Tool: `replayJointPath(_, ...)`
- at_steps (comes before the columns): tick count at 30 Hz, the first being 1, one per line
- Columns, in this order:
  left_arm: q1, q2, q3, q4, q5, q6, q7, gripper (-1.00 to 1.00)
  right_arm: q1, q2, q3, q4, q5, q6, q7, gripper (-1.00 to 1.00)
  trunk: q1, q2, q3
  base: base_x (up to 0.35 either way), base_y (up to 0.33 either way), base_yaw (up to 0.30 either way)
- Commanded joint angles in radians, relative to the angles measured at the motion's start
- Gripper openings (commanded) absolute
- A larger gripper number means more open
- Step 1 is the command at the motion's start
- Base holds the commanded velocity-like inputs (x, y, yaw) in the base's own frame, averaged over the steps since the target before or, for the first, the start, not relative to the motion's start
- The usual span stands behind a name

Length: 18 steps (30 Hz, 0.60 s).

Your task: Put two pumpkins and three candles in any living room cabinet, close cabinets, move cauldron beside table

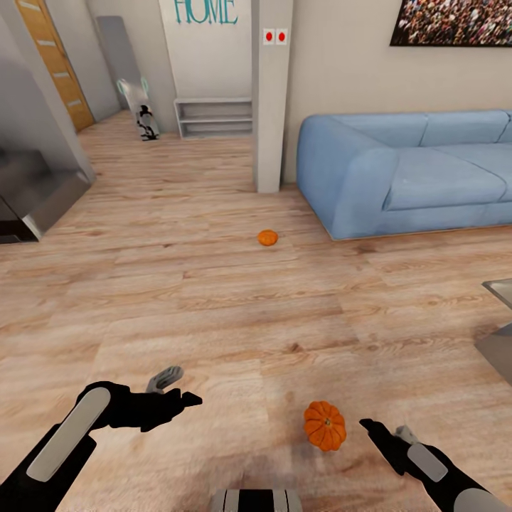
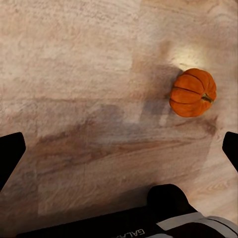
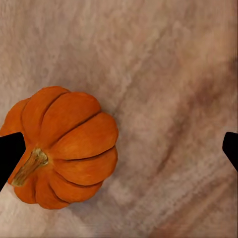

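Clearly the step in hand is picking up the first pumpkin. The near pumpkin [image 1: 325, 425] lies on the wooden floor [image 1: 213, 299] just in front of the robot, between its two arms and closer to the right one. The right pincer [image 1: 373, 429] hovers just beside it with fingers spread wide and nothing held; in the right wrist view the pumpkin [image 3: 62, 147] sits off to one side, overlapping one fingertip [image 3: 10, 153] rather than centred in the gap. The left pincer [image 1: 174, 390] is likewise open and empty, well apart from the fruit. A second pumpkin [image 1: 267, 237] rests farther off on the floor, near the blue sofa [image 1: 405, 171]. The next move probably calls for shifting the right pincer sideways to straddle the pumpkin, lowering, then closing on it.
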Motion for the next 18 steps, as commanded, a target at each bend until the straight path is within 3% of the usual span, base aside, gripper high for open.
replayJointPath(1, -0.001, 0.001, -0.001, -0.001, 0.010, -0.001, 0.010, 1.00, 0.000, -0.001, 0.004, 0.000, -0.002, 0.003, 0.000, 1.00, 0.000, -0.001, -0.005, 0.000, 0.000, 0.000)
replayJointPath(8, -0.001, 0.001, 0.002, -0.001, 0.010, -0.001, 0.010, 1.00, 0.000, 0.000, 0.006, -0.011, 0.009, 0.063, 0.007, 1.00, 0.003, -0.002, -0.032, 0.000, 0.000, 0.000)
replayJointPath(18, -0.001, 0.000, 0.008, -0.001, 0.010, -0.001, 0.010, 1.00, 0.000, -0.001, 0.014, -0.015, 0.018, 0.071, 0.075, 1.00, 0.003, -0.002, -0.032, 0.000, 0.000, 0.000)
